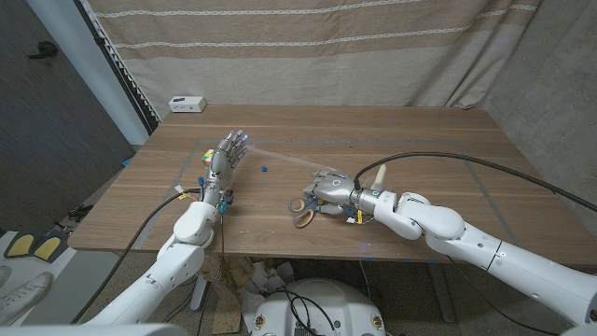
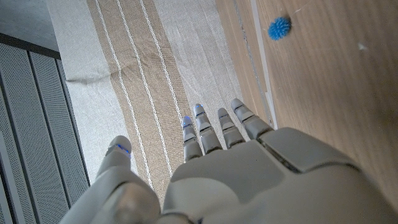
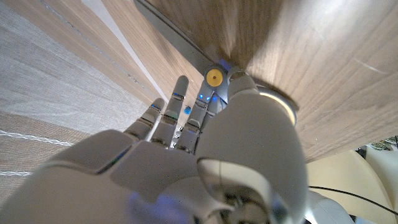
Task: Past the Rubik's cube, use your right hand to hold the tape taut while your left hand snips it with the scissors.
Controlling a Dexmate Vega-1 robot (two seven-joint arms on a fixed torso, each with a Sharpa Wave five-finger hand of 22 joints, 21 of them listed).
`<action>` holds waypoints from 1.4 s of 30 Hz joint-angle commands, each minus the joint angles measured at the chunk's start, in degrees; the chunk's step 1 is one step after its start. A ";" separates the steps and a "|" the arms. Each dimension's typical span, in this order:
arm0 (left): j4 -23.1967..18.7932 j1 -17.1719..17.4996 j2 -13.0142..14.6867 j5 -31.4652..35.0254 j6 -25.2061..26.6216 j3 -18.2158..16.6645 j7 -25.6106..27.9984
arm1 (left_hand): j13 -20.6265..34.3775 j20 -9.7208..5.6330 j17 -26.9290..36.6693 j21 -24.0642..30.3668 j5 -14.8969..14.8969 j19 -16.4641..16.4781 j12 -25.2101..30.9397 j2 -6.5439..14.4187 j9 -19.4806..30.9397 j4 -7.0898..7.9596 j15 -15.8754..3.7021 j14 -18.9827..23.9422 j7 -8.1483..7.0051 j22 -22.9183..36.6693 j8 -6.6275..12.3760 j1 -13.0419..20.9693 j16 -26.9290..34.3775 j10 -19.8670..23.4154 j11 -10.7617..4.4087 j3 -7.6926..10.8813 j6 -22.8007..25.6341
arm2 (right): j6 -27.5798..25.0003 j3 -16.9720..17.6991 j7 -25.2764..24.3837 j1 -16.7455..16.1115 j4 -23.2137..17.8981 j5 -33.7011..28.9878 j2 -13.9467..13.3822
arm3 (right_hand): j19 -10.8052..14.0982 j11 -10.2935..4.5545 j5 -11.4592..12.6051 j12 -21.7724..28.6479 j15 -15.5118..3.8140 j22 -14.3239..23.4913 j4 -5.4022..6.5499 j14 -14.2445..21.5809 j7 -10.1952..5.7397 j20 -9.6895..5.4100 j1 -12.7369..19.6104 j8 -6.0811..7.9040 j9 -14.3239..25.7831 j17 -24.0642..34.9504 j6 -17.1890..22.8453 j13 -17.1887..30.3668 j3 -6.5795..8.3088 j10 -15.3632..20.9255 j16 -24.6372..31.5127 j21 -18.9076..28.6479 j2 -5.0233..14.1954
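Stretching across the scene is a wooden table (image 1: 392, 149) with a brown plank grain, standing in front of a beige curtain (image 1: 308, 47) with thin white stripes; a dark panel is closing off the room on the robot's left. A small white box (image 1: 187, 104) is sitting at the far left corner of the table.

A strip of clear tape (image 1: 284, 158) is running as a long pale line across the tabletop, its long axis going from the left hand's fingertips diagonally toward the right hand. The scissors (image 1: 303, 211) are lying flat on the table, orange loop handles pointing to the left, the blades pointing away under the right hand; in the right wrist view the dark blades and the yellow pivot (image 3: 214, 77) are showing just past the fingers. The Rubik's cube (image 1: 204, 157) is sitting just beside the left hand, on its outer side. A tiny blue object (image 1: 265, 169) is resting near the tape.

The left hand (image 1: 224, 159) is standing upright with its fingers extended and apart, gripping nothing that I can make out. The right hand (image 1: 331, 189) is resting over the scissors with fingers stretched forward; whether it is actually gripping them I cannot tell.
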 commanded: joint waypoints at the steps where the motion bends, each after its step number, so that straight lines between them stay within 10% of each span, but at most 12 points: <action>1: 1.27 -0.87 -0.48 -0.29 0.18 0.49 -0.78 | 0.19 -4.78 0.30 0.19 0.23 -0.10 0.30 -0.15 0.14 0.03 -7.05 -0.08 -0.21 0.21 0.27 -0.88 0.34 0.73 0.25 -0.20 0.80 | 0.18 0.22 -1.79 0.39 1.32 1.24 0.09 | 1.75 -3.96 -0.46 5.96 -10.76 0.18 0.53 2.36 -7.34 -0.49 1.06 2.96 -3.15 0.61 11.86 12.15 -0.85 12.48 1.00 0.45 0.26; 12: 2.14 -1.36 -0.93 -0.42 -0.18 0.67 -1.04 | 0.19 -4.82 0.31 0.24 0.23 -0.01 0.33 -0.15 0.14 0.16 -7.17 -0.02 -0.46 0.21 0.31 -1.14 0.37 0.90 0.18 -0.39 1.04 | 2.61 2.33 -6.05 -0.32 0.62 6.25 -0.69 | 5.19 -4.07 -0.51 5.24 -11.00 0.19 -0.14 6.76 -6.80 -1.65 2.47 2.83 -7.24 0.52 14.17 8.04 -1.13 16.13 1.78 1.26 0.22; 22: 2.58 -1.47 -1.42 -0.61 -0.53 0.95 -1.33 | 0.20 -4.80 0.31 0.27 0.23 0.04 0.38 -0.14 0.14 0.29 -7.18 0.07 -0.46 0.22 0.29 -1.39 0.39 1.11 0.28 -0.57 1.12 | 5.86 4.48 -9.47 -1.79 -0.65 10.53 -1.15 | 11.82 -3.98 -2.53 7.62 -11.23 0.07 -1.44 16.23 -4.65 -5.78 8.30 4.33 -9.86 -1.39 12.48 12.66 1.22 10.94 1.07 2.96 1.03; 42: 1.29 -0.38 -1.19 -0.50 -0.48 0.83 -0.68 | 0.21 -4.83 0.33 0.29 0.24 0.07 0.37 -0.10 0.14 0.55 -7.20 0.12 -0.47 0.22 0.25 -1.83 0.39 1.26 0.29 -0.90 1.26 | 7.43 7.70 -11.13 -4.36 -0.05 18.39 -0.30 | 15.18 -3.71 -4.57 8.67 -11.32 0.26 -1.26 22.72 -3.46 -9.70 11.13 5.58 -11.66 -3.35 11.83 13.22 1.75 10.35 -0.23 4.05 0.55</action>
